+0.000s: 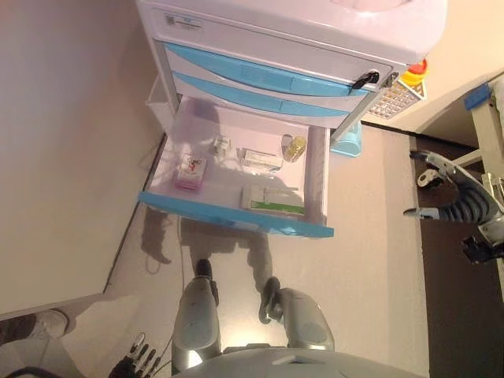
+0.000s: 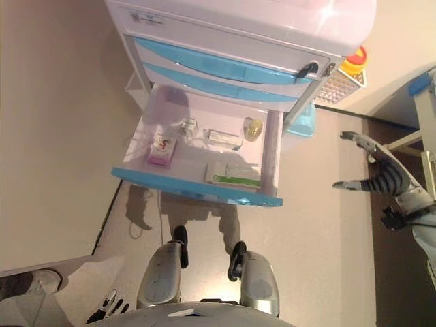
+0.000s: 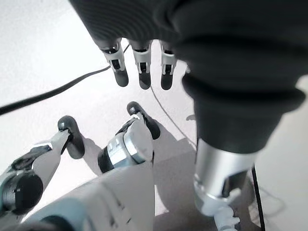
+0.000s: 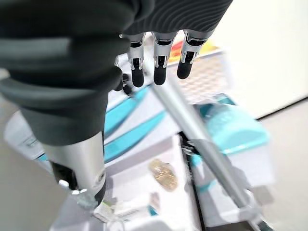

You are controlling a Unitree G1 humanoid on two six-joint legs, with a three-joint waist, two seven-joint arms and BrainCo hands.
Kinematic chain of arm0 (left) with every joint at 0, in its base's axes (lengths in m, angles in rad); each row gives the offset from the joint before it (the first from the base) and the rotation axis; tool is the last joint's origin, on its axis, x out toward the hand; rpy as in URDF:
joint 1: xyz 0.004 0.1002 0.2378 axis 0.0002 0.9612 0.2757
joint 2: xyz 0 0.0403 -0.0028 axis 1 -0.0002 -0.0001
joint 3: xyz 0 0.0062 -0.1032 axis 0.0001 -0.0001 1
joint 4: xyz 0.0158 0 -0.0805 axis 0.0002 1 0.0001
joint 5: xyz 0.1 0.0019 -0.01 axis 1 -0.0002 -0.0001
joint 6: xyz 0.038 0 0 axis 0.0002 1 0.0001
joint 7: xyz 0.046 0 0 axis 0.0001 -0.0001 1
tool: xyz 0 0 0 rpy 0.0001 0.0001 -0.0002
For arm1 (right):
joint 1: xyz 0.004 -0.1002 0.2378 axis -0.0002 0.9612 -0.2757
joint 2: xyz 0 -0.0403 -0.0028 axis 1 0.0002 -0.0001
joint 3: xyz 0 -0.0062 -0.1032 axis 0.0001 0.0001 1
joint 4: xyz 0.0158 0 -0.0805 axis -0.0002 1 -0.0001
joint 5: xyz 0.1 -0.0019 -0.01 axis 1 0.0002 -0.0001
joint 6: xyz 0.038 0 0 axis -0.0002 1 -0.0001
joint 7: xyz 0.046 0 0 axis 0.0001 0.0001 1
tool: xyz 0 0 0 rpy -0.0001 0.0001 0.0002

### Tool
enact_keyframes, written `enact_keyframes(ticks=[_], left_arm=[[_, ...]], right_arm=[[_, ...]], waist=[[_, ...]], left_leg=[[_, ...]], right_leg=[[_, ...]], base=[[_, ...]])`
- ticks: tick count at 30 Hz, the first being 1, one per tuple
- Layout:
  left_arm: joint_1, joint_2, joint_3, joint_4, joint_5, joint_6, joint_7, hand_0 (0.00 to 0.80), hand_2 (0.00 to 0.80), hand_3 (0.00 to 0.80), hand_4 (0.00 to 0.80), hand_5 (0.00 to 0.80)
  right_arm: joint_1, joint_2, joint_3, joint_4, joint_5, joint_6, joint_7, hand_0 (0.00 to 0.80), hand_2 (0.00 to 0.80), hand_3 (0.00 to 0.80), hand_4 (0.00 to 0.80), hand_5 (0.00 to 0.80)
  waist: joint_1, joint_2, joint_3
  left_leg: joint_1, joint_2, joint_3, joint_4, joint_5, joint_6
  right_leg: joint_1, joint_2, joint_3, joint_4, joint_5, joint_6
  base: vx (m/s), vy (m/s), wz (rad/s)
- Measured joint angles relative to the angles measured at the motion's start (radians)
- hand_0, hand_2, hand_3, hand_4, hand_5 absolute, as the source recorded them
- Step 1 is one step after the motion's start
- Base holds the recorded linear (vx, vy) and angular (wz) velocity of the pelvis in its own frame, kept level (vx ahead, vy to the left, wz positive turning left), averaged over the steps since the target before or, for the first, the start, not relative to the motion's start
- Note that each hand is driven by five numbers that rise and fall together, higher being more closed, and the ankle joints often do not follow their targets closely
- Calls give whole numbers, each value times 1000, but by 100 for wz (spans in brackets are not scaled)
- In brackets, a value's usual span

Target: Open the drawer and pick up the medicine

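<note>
The drawer (image 1: pixel 236 177) of the cart (image 1: pixel 291 47) stands pulled out, its blue front (image 1: pixel 236 214) toward the robot. Inside lie several medicines: a pink box (image 1: pixel 190 172) at the drawer's left, a small white box and a longer one (image 1: pixel 261 159) further back, a yellow bottle (image 1: pixel 294 147) in the back right corner, and a green-and-white box (image 1: pixel 272 199) just behind the front panel on the right.

The right robot hand (image 2: pixel 371 167) hangs in the air well to the right of the drawer, level with its front corner and apart from it. Its fingers (image 4: pixel 156 65) are straight and spread from the thumb (image 4: pixel 82 168), holding nothing (its wrist view looks past them onto the yellow bottle and the drawer's right wall). The green-and-white box is the medicine nearest this hand, off to its left.

The left robot hand (image 1: pixel 135 358) shows low at the bottom edge, near the floor (image 1: pixel 370 260) and well short of the drawer. Its fingers (image 3: pixel 143 67) hang loose and uncurled, empty, with only floor past them.

A yellow bin (image 1: pixel 413 76) sits at the cart's right side, up and left of the right hand.
</note>
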Motion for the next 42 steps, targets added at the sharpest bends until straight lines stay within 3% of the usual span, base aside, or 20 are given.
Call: enact_keyframes(ticks=[8, 15, 21, 31, 42], left_arm=[[-70, 12, -48, -9, 0, -24, 55, 0, 0, 0, 0, 0], [-111, 26, -57, -11, 0, -28, 56, 0, 0, 0, 0, 0], [-135, 22, -71, -10, 1, -27, 56, 0, 0, 0, 0, 0], [-142, 21, -96, -16, 3, -18, 54, 0, 0, 0, 0, 0], [-141, 19, -104, -43, 20, -17, 53, 0, 0, 0, 0, 0]], right_arm=[[-259, -23, 215, 50, -46, 106, 37, 0, 0, 0, 0, 0], [-450, -22, 375, 161, -103, 156, 44, 0, 0, 0, 0, 0], [-610, -6, 465, 307, -164, 180, 32, 0, 0, 0, 0, 0], [-778, 25, 574, 469, -229, 195, -17, 0, 0, 0, 0, 0], [-912, 63, 685, 645, -288, 224, -59, 0, 0, 0, 0, 0]], waist=[[51, 11, 18], [93, 36, 89], [113, 70, 116], [162, 117, 143], [191, 132, 150]], left_leg=[[-58, -21, -15, 6, 11, 23], [-82, -43, -24, 5, 17, 35], [-96, -74, -29, -9, 35, 59], [-100, -105, -29, -26, 40, 68], [-122, -115, -28, -26, 47, 76]], right_leg=[[-31, -21, -35, -1, 18, 11], [-47, -42, -46, -2, 23, 19], [-54, -69, -60, 1, 25, 24], [-67, -96, -61, 6, 25, 24], [-97, -108, -58, 18, 25, 24]], base=[[-32, 5, 14], [-15, 33, 9], [28, 32, 11], [-1, 26, 3], [-1, 4, 1]])
